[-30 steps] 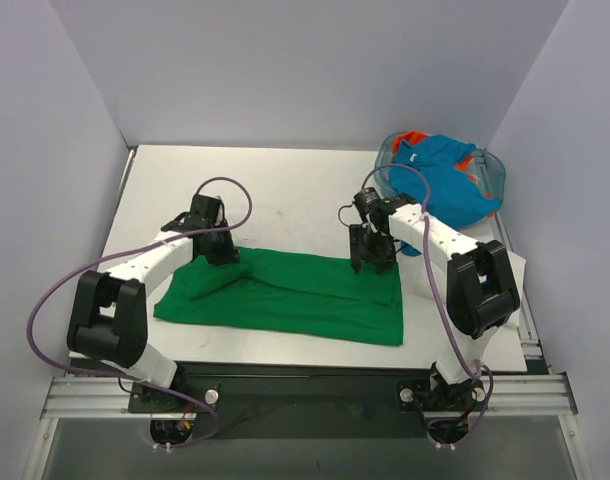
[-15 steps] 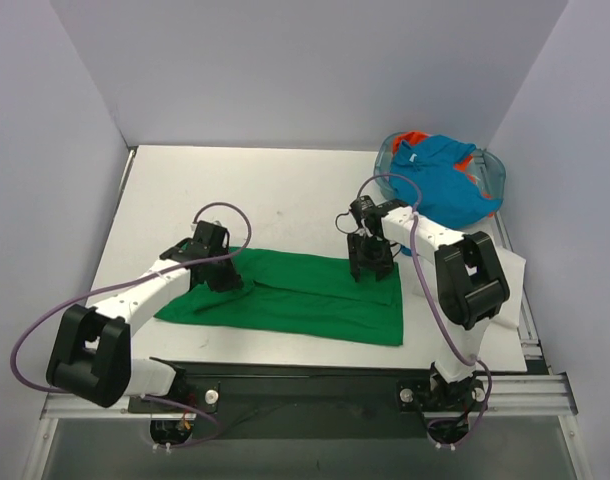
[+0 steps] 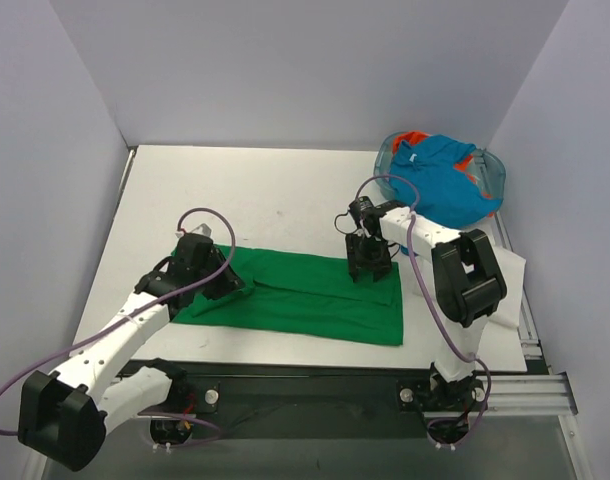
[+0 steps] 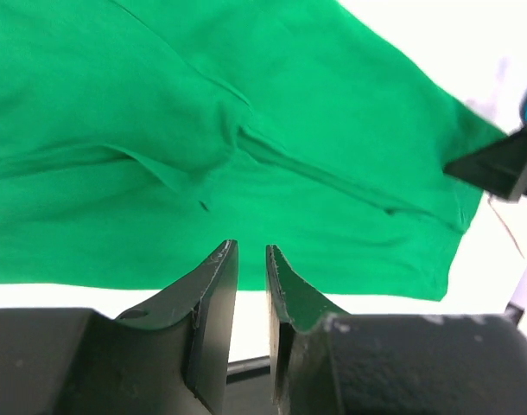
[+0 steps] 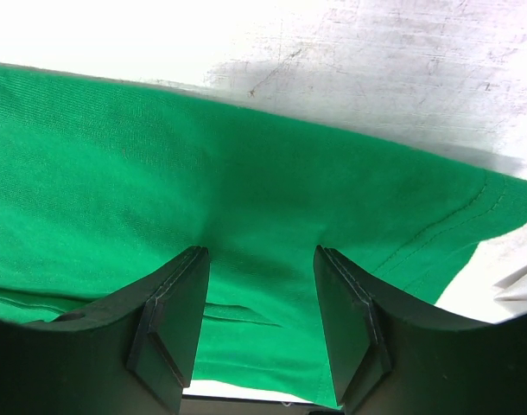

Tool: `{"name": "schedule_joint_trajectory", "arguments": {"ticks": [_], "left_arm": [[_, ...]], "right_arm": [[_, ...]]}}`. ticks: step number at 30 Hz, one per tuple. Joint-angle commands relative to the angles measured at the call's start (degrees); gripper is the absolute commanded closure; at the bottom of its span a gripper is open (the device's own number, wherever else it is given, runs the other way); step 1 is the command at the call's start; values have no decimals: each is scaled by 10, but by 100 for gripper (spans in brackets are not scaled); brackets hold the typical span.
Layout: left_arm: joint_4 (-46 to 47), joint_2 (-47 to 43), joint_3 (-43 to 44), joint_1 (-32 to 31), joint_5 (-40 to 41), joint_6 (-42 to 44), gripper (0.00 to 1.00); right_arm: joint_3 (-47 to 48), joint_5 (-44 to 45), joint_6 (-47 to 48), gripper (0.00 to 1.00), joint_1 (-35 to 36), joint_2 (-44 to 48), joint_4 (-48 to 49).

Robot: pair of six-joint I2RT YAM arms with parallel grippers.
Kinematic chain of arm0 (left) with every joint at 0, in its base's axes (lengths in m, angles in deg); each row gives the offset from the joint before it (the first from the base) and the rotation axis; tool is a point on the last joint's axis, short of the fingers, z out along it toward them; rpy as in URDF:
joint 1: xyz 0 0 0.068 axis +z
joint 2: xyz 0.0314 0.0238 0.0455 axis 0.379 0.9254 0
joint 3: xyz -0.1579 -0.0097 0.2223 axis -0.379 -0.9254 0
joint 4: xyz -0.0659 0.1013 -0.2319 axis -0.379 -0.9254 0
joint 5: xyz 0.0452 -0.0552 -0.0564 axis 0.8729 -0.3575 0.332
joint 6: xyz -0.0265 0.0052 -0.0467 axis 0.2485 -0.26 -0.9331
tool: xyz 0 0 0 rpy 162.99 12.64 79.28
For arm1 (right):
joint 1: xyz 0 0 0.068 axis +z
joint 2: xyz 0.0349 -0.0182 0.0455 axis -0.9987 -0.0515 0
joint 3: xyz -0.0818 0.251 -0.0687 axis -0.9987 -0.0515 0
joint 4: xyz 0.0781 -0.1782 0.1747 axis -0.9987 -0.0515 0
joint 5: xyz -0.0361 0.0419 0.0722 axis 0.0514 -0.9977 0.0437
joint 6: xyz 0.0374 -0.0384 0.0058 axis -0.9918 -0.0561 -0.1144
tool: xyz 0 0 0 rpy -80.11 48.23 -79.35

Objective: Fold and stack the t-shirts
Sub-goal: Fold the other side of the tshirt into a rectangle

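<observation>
The top external camera looks down from above and behind the arms, far enough to take in the whole table [image 3: 285,190]. Each wrist camera looks closely along its own jaws. All three views share the green t-shirt [image 3: 305,295] lying just beyond the jaws.

Bright, even light from above, soft short shadows. In the wrist views the bench [image 4: 436,35] glares white.

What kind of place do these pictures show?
Probably a robot test booth in a lab: plain walls enclose a white table, and the left arm and right arm stand on a metal rail.
</observation>
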State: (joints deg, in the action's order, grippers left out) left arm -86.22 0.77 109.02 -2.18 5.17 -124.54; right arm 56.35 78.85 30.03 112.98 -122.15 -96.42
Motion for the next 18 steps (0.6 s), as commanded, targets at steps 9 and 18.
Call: {"name": "schedule_joint_trajectory", "arguments": {"ticks": [9,18], "left_arm": [[45,129,52,58,75,71,70],[95,164,3,57,69,96,70]], "right_arm": [[16,-8,8,48,3,-9,-21],[32,-17,15,48,3,-19,-23]]}}
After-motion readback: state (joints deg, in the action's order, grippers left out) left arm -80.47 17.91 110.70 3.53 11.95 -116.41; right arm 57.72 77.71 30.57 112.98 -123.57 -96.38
